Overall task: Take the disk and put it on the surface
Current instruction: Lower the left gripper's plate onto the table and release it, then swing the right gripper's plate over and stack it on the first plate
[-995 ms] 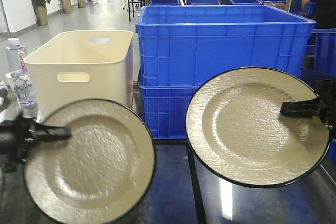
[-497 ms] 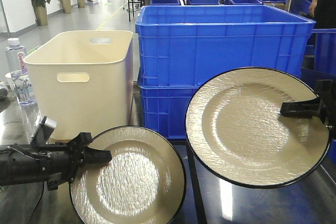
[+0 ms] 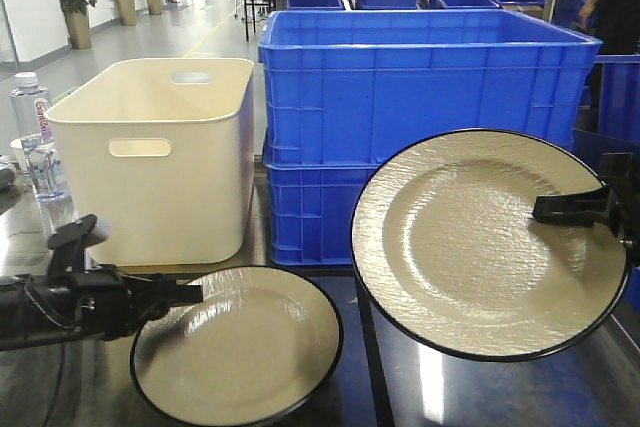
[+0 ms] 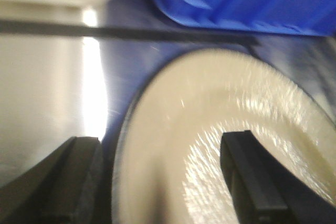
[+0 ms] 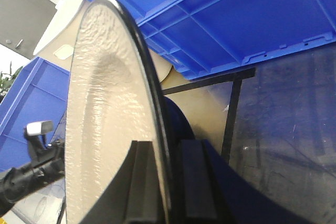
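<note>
Two cream disks with black rims are in view. One disk (image 3: 237, 342) lies almost flat on the steel surface (image 3: 500, 387) at the front left. My left gripper (image 3: 185, 294) is at its left rim. In the left wrist view this gripper (image 4: 160, 182) is open: its fingers (image 4: 79, 177) stand wide apart, with the rim and part of the disk (image 4: 220, 119) between them. The other disk (image 3: 485, 242) hangs tilted above the table on the right, with my right gripper (image 3: 565, 209) on its right edge. In the right wrist view the right gripper (image 5: 165, 187) is shut on that disk's rim (image 5: 105, 103).
Two stacked blue crates (image 3: 420, 97) stand right behind the disks. A cream bin (image 3: 160, 147) is at the back left, with a water bottle (image 3: 32, 137) beside it. Thin black lines (image 4: 126, 32) cross the steel top.
The left disk came down from a raised tilt to lie almost flat on the steel top, and the left arm sank with it. The right disk and gripper held still.
</note>
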{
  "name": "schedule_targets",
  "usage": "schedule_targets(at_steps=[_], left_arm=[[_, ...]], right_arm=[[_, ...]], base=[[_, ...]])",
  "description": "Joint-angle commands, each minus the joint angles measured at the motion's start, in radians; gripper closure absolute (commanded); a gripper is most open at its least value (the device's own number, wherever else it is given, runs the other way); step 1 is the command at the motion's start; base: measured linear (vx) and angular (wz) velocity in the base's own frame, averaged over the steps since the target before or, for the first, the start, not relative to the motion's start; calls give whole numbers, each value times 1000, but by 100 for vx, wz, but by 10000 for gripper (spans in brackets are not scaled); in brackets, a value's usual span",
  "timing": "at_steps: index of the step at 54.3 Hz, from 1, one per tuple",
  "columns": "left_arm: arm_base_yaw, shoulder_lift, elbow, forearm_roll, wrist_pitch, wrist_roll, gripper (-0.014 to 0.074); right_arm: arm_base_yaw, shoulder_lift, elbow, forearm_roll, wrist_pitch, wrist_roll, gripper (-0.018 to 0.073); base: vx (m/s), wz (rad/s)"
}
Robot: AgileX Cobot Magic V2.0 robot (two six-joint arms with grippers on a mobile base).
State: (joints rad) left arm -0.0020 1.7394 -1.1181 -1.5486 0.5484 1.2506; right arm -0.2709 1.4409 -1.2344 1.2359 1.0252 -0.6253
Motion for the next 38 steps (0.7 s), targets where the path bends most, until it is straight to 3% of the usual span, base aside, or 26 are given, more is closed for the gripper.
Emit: schedule_targets(at_steps=[1, 8, 12, 16, 18, 32, 38], left_arm=[[28, -94, -27, -16, 1, 14, 28], [87, -188, -27, 63, 53, 12, 143], [121, -264, -27, 122, 104, -15, 295], [157, -358, -27, 185, 145, -52, 530], [166, -400, -27, 212, 152, -64, 607], [179, -585, -27, 287, 127, -155, 604], [179, -594, -27, 289, 145, -173, 603]], right_arm=[[0, -41, -34, 132, 1, -14, 568], [1, -37, -34, 133, -11, -38, 568], [22, -27, -34, 138, -38, -38, 568], [77, -3, -34, 153, -76, -40, 568], [112, 14, -34, 168, -99, -42, 568], [429, 204, -75, 391, -289, -179, 568], [515, 294, -143, 422, -358, -234, 564]], base=[[0, 0], [0, 0], [0, 0], [0, 0], [0, 0], [0, 0], [0, 0]])
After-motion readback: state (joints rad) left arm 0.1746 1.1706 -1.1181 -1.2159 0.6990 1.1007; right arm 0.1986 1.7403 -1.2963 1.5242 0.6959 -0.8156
